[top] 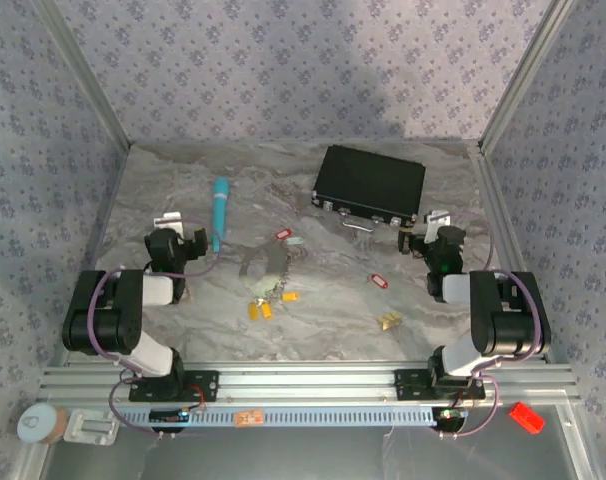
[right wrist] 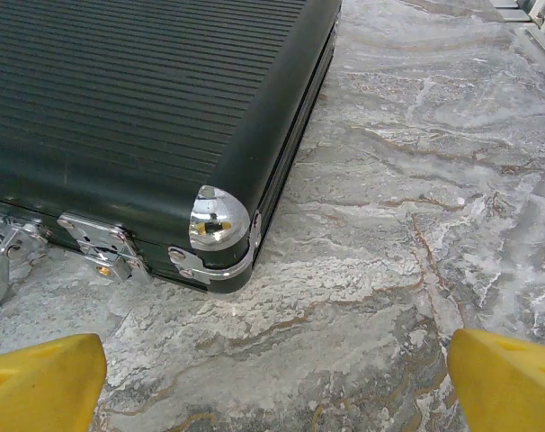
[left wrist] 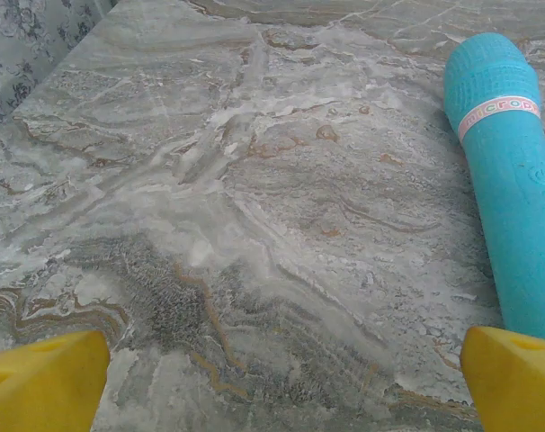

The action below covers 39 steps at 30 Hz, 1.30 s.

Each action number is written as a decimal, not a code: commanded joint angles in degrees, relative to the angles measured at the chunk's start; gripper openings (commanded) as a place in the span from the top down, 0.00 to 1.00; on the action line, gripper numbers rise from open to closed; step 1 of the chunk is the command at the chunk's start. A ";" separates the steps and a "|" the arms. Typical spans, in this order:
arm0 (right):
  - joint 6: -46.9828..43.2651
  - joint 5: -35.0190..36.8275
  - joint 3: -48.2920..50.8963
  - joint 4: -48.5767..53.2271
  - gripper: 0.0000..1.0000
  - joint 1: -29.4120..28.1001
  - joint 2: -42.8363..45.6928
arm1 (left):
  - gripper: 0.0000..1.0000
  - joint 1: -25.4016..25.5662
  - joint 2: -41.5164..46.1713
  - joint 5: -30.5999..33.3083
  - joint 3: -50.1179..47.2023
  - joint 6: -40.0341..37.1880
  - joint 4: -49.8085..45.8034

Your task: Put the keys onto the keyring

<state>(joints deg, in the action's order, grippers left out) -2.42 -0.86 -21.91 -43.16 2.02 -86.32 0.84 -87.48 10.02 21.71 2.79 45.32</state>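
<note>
Several keys lie scattered mid-table: a red-tagged one [top: 281, 235] beside a whitish tag [top: 292, 241], yellow-tagged ones [top: 260, 310], another red-tagged key [top: 378, 281] and a yellow one [top: 389, 320]. The keyring [top: 256, 269], a thin grey wire loop, rests among the left cluster. My left gripper [top: 171, 222] hovers at the left, beside the teal tube, and is open over bare table [left wrist: 281, 387]. My right gripper [top: 433, 220] is open near the black case's front right corner, with nothing between its yellow fingertips [right wrist: 511, 382].
A teal pen-like tube [top: 220, 212] lies just right of the left gripper [left wrist: 511, 180]. The black ribbed case [top: 370, 185] with chrome corners and latches [right wrist: 138, 108] sits at the back. Patterned walls enclose the marbled tabletop [top: 323, 320].
</note>
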 commanded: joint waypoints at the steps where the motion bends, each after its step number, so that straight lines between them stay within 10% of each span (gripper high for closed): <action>1: 0.49 -0.01 -1.20 -1.40 0.01 0.49 -0.72 | 0.00 -0.30 -0.48 -0.68 1.40 -0.60 2.49; 31: 0.74 -0.37 -0.90 -1.77 0.01 0.78 -0.45 | 0.00 -0.48 -0.38 -1.01 1.32 -0.59 2.62; 39: 4.49 2.61 -7.29 22.06 0.01 -1.47 16.40 | 0.00 1.37 14.42 0.42 4.12 -1.02 -13.57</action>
<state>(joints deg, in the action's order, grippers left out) -1.43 0.47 -25.85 -30.09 1.19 -74.98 1.32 -78.43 9.91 22.65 2.13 37.12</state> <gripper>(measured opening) 0.990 0.997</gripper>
